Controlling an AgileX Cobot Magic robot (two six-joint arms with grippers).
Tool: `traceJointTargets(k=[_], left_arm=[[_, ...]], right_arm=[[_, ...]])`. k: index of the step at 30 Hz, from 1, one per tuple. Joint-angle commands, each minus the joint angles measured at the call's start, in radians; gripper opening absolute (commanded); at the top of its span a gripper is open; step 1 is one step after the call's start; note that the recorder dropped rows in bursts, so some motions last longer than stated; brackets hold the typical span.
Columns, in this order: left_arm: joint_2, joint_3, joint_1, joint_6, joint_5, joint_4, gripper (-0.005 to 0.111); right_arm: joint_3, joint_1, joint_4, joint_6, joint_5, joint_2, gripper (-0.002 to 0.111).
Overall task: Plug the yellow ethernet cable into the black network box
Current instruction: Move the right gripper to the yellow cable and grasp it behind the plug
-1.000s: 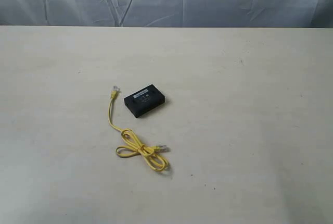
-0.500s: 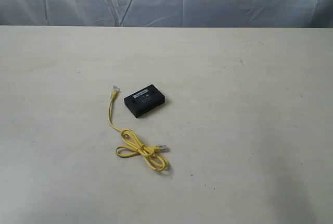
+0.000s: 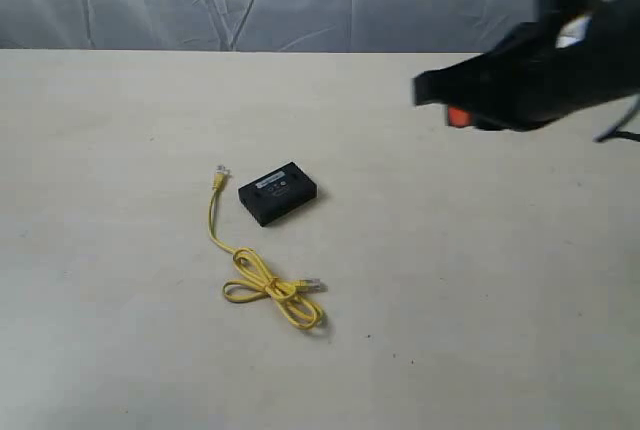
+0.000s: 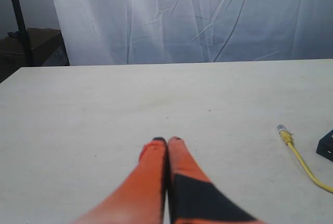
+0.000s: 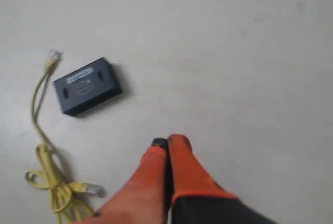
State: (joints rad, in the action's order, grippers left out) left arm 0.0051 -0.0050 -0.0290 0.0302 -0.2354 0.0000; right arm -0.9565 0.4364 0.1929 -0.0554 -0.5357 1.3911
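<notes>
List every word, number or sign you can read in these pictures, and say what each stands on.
Nothing here is readable.
The white label strip on the black network box: print too blurred to read.
The small markings beside the strip: too small to read.
On the yellow ethernet cable: no print visible.

the small flat black plastic network box lies on the pale table, left of the middle. the thin yellow ethernet cable lies left of and before it: one clear plastic plug just beside the box's far left corner, the knotted loops before the box, the other plug on their right. the black robot arm hangs above the far right, well apart.
</notes>
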Motion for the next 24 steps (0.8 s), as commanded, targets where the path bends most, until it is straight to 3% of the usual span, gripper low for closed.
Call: traceJointTargets(k=[1,8,14,18,24], left_arm=[[-0.005,0.005,0.003,-0.003,0.004,-0.006,0.000],[-0.005,0.005,0.003,-0.003,0.004,-0.006,0.000],[-0.005,0.005,0.003,-0.003,0.004,-0.006,0.000],[-0.005,0.005,0.003,-0.003,0.004,-0.006,0.000],[-0.005,0.005,0.003,-0.003,0.004,-0.006,0.000]], right_arm=[[-0.219,0.194,-0.010,0.006,-0.063,0.254,-0.001],[-0.694,0.375,-0.012,-0.013,-0.259,0.644,-0.001],[-1.060,0.414,-0.087,-0.272,-0.441,0.921,-0.001],[-1.169,0.414,-0.091,-0.468,-0.456,1.008,-0.001],[-1.182,0.414,-0.187,-0.525,-0.443,1.043,-0.001]])
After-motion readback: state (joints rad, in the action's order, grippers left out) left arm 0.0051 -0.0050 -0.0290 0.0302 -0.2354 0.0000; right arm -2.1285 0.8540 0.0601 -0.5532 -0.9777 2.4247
